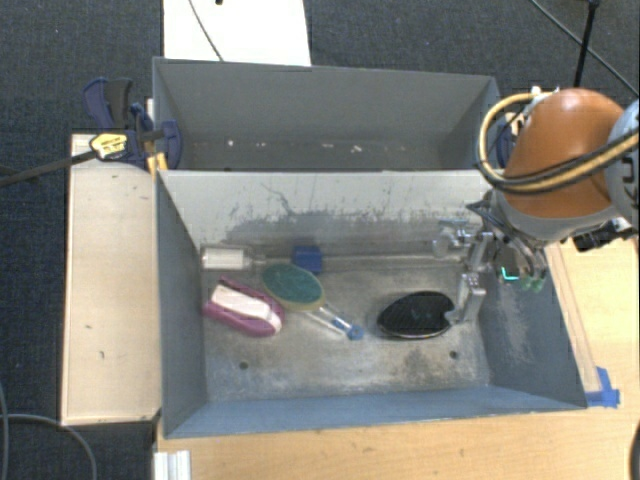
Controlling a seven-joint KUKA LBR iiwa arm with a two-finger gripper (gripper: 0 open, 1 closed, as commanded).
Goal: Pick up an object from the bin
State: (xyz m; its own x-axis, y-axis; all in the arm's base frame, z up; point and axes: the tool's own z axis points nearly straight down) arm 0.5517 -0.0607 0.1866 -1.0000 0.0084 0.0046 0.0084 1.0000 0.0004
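My gripper [467, 300] hangs low at the right end of the bin, under the arm's orange cover. It is just beside the right edge of a flat black oval thing [414, 315] lying on the bin floor; I cannot tell if it touches it. Further left lies a round green brush head with a clear handle and blue tip [296, 285].
At the left of the floor sit a pink and white oblong thing [243, 309], a small white block [224, 259] and a small blue block [308, 259] along the back wall. The bin's sloped right wall is close behind the gripper.
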